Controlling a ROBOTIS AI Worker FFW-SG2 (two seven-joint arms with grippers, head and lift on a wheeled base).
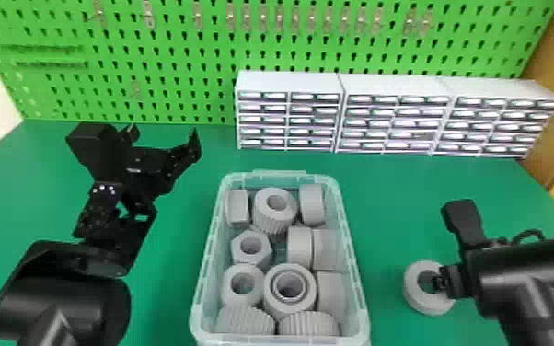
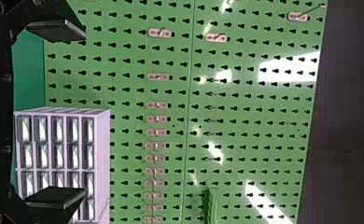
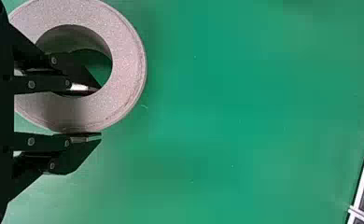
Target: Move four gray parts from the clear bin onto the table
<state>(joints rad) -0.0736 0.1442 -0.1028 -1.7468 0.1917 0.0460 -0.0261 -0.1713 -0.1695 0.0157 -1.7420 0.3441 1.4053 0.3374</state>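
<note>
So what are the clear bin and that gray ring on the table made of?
The clear bin looks like smooth translucent plastic: green tints its milky walls. The gray ring seems to be matte plastic, perhaps 3D-printed, as its face is finely speckled without metallic shine; coated metal can't be ruled out.

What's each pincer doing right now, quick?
Left pincer: open, empty.
Right pincer: closed on the wall of the gray ring, one finger inside its hole, one outside.

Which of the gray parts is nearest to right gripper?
The gray ring on the table, right of the bin. The right gripper has one finger in its hole; the other parts lie inside the bin.
</note>
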